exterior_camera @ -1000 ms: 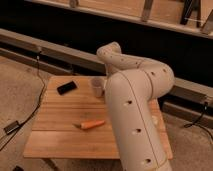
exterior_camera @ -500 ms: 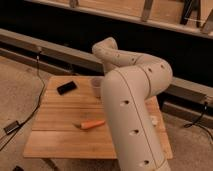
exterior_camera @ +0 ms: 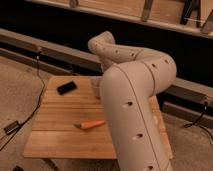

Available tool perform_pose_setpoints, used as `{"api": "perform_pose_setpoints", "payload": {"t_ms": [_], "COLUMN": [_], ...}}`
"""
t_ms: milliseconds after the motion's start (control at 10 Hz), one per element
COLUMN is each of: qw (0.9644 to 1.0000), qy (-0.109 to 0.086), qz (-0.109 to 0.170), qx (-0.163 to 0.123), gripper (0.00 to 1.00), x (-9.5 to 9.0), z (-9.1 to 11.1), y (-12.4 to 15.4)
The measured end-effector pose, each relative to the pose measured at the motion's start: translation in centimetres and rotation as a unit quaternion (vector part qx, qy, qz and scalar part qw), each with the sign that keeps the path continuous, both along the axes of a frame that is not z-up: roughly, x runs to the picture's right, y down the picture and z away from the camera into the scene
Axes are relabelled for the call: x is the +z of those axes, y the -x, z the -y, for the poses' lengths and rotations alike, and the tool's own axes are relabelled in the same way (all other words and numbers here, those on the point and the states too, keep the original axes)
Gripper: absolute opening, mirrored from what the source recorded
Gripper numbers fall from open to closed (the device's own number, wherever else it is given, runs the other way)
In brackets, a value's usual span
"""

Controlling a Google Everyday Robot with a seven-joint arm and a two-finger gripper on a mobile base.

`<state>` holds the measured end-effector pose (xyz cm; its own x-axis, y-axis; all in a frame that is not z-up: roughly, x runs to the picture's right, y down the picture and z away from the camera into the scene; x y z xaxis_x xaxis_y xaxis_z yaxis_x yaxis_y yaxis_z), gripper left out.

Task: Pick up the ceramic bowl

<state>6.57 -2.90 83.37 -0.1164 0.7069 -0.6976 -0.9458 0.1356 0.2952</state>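
Filling the middle of the view, the pale arm point(exterior_camera: 132, 105) bends over the wooden table point(exterior_camera: 60, 135), hiding the gripper behind it. A white cup point(exterior_camera: 94, 85) peeks out beside it (contents unseen). The ceramic bowl is hidden too. A carrot point(exterior_camera: 91, 124) and a black phone point(exterior_camera: 66, 88) lie on the slats.

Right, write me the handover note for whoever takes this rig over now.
Claw: not in view; the robot's big cream arm bends over the right half of the slatted wooden table and hides its own end.
Job's thing: the dark ceramic bowl cannot be seen; it may sit behind the arm.
Also there: a flat black rectangular device at the far left of the table, an orange carrot-like piece near the middle, a pale cup partly hidden by the arm.
Done: nothing can be confirmed as grasped.
Left: find the bowl, grip it, lift it.
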Motion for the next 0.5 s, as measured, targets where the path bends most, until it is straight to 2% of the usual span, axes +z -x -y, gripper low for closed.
{"api": "perform_pose_setpoints", "payload": {"t_ms": [500], "qw": [0.9988], "qy": [0.016], "qz": [-0.034], "qx": [-0.031], "gripper": [0.0], "x": [-0.7], "z": [-0.17], "y": [0.46]}}
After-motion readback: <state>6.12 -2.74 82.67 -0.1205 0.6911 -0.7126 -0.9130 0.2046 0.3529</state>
